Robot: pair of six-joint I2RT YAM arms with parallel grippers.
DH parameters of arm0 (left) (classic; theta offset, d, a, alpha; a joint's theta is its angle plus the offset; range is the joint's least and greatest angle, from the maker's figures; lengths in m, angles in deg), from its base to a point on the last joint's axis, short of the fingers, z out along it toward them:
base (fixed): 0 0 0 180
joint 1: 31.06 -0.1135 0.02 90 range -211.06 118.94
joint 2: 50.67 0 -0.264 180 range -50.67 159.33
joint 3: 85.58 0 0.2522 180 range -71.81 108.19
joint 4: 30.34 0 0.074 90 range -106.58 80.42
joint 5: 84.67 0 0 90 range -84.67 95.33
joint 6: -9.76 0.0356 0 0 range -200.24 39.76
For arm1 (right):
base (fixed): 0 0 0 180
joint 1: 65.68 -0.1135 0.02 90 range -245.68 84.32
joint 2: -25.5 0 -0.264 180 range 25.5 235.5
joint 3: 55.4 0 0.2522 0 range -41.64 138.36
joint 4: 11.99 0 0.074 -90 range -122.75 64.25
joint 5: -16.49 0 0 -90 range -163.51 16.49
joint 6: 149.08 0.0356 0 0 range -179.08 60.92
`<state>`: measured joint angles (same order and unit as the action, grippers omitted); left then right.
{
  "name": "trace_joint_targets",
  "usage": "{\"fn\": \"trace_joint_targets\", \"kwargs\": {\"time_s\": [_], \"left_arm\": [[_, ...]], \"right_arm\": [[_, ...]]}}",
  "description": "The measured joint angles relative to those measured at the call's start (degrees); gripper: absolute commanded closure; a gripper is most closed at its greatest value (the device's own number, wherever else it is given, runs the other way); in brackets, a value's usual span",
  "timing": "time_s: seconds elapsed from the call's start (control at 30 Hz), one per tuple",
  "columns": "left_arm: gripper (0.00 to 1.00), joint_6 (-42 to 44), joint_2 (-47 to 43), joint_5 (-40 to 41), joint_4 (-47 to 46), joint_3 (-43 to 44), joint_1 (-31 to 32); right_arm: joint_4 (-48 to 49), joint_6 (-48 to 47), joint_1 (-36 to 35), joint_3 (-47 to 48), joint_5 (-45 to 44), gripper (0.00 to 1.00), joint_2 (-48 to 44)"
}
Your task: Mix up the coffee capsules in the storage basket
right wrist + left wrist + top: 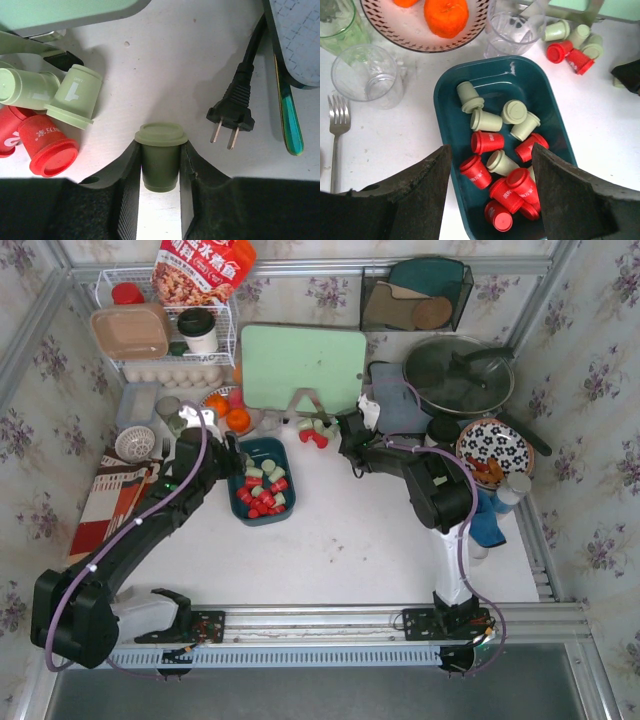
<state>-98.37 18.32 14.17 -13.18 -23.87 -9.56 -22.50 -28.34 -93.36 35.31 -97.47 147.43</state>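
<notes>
The dark teal storage basket holds several red and mint green coffee capsules mixed together. My left gripper is open and empty, with the jaws wide apart above the basket's left edge. A few loose capsules lie on the table below the green board. My right gripper is shut on one mint green capsule, held by its body with the rim beyond the fingertips, just right of the loose pile.
A fruit plate with oranges, a glass, a clear cup and a fork sit beside the basket. A green cutting board, a pan and a patterned plate stand behind. A power plug lies right of my right gripper.
</notes>
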Motion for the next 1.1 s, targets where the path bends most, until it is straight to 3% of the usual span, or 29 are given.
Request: {"fn": "trace_joint_targets", "kwargs": {"time_s": [0.2, 0.47, 0.67, 0.83, 1.1], "left_arm": [[0.32, 0.0, -2.8, -3.9, -2.1, -1.8, 0.1], [0.3, 6.1, -5.0, -14.5, -13.6, -8.6, 1.2], [0.21, 17.2, -5.2, -22.8, -29.3, -18.0, 4.1], [0.19, 26.8, -1.7, -28.2, -37.5, -18.0, 7.3], [0.19, 47.1, 6.1, -32.2, -43.8, -18.2, 18.3]], "right_arm": [[-1.4, -0.2, 0.0, -3.2, 1.4, 0.84, -3.7], [-1.4, -3.3, -2.1, -11.0, 7.8, 0.84, -18.8], [0.0, -6.2, -5.6, -16.1, 15.6, 0.85, -29.4], [0.7, -6.9, -6.8, -20.7, 21.3, 0.85, -34.6], [7.4, -5.7, -8.7, -29.7, 32.1, 0.85, -40.9]]}}
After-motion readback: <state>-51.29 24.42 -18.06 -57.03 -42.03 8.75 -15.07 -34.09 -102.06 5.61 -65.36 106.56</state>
